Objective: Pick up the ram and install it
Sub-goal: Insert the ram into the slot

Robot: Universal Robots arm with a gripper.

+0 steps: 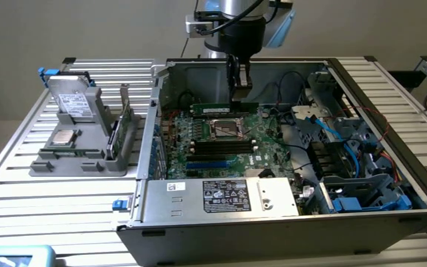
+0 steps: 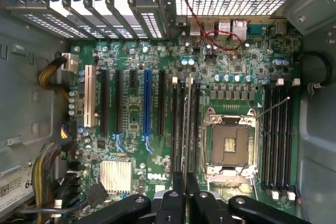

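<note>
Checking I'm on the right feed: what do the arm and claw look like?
Silver-grey arm with a light blue joint cap, a black cylindrical wrist, a small pale box with black cable, and a black claw of two slim straight fingers.

The arm (image 1: 236, 36) hangs vertical, wrist downward, jaws pinched nearly together.

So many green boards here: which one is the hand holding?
The ram, the thin stick level over the motherboard inside the case; the wider green card stands outside in the grey rack.
</note>
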